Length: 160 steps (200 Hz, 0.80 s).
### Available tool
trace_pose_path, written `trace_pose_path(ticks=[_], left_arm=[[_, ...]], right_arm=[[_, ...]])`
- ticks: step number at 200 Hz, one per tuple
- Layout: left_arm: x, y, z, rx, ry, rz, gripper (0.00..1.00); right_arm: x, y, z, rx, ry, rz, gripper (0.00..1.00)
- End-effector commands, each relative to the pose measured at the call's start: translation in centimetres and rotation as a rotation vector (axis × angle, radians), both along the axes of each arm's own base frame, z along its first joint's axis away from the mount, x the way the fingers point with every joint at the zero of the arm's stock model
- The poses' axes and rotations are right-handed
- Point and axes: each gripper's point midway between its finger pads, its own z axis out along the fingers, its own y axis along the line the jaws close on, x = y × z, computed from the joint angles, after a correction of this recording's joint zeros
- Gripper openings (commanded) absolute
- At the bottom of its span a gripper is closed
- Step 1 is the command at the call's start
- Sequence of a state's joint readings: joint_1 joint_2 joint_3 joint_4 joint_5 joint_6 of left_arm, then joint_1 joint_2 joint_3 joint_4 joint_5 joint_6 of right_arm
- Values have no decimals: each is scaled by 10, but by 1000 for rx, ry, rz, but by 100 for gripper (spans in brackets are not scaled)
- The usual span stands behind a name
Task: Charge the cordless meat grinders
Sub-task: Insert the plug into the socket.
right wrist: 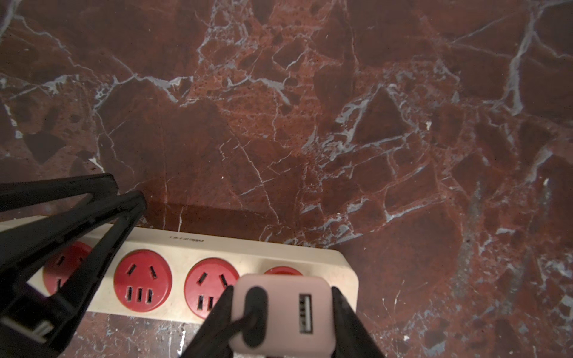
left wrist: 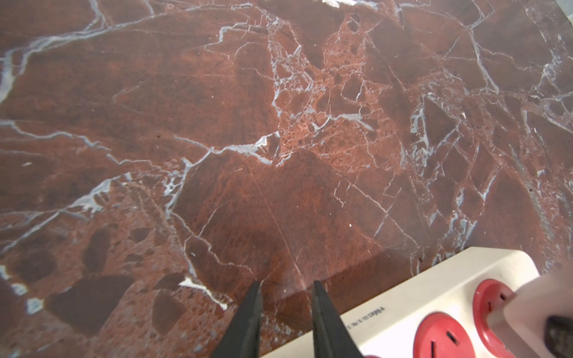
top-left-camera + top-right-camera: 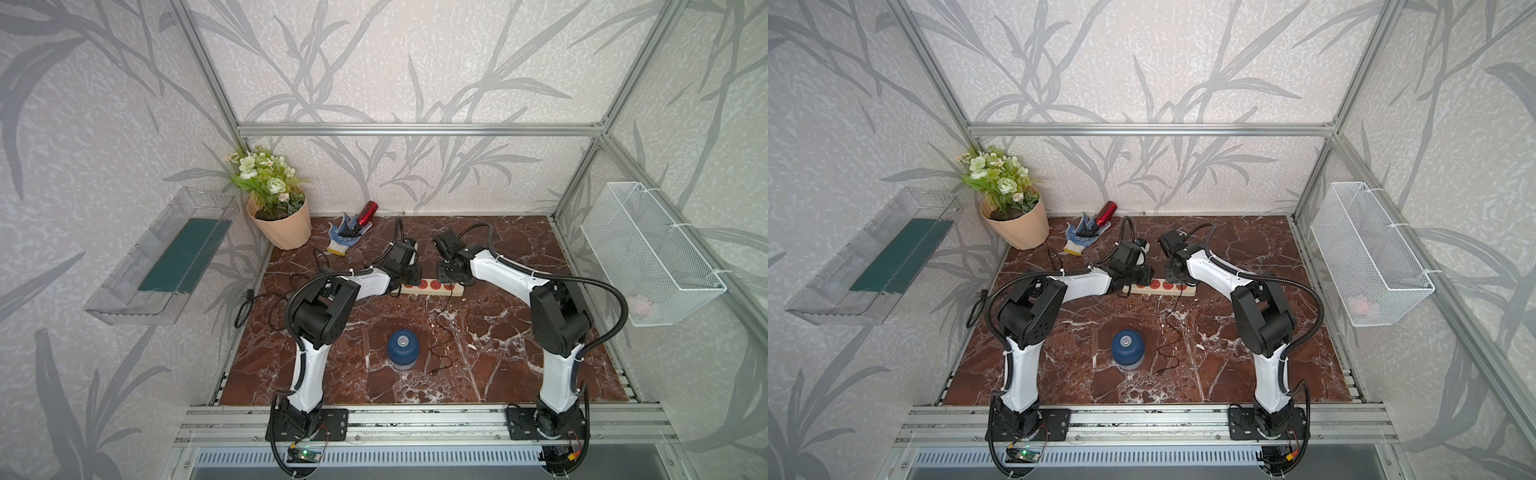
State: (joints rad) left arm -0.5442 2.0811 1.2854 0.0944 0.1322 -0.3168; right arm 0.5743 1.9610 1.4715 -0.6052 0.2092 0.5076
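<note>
Red-brown marble tabletop [image 3: 498, 332] carried the cordless meat grinder [image 3: 402, 348] [image 3: 1128, 348], which stood upright towards the near edge, between the two arm bases and well apart from both sets of fingers. Farther back lay a cream power strip [image 1: 186, 245] with red sockets, and both grippers hung at it. The right gripper [image 1: 282, 289] had its fingers [image 1: 217, 319] clamped on either side of a pale pink charger block [image 1: 283, 325] over the strip's end socket. A black cable [image 1: 255, 310] was plugged into the block. In both top views its loose end lay on the marble just beside the grinder. The left gripper [image 2: 286, 283] hovered at the strip's other end, its fingers [image 2: 251, 319] a little apart with only bare marble between them.
</note>
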Motion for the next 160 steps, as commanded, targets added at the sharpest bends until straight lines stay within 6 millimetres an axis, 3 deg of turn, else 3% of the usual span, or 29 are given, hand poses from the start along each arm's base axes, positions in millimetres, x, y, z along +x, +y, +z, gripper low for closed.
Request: trace_pose_path(ticks=[1,36,71,160], left_arm=[[-40,14,-45,71,184,1,29],[-40,12,-44,69,178,-4,29],[-39,11,-41,72,170,-4,29],[-40,13,-38,86,170,-9,29]], right_arm=[[-110,-1,-69,-59,422,68,0],[-114,3,-61,-83,382,83,0],[-118,-1,-65,-86,383,75,0],[-121,-13,-98,-83,424,60,0]])
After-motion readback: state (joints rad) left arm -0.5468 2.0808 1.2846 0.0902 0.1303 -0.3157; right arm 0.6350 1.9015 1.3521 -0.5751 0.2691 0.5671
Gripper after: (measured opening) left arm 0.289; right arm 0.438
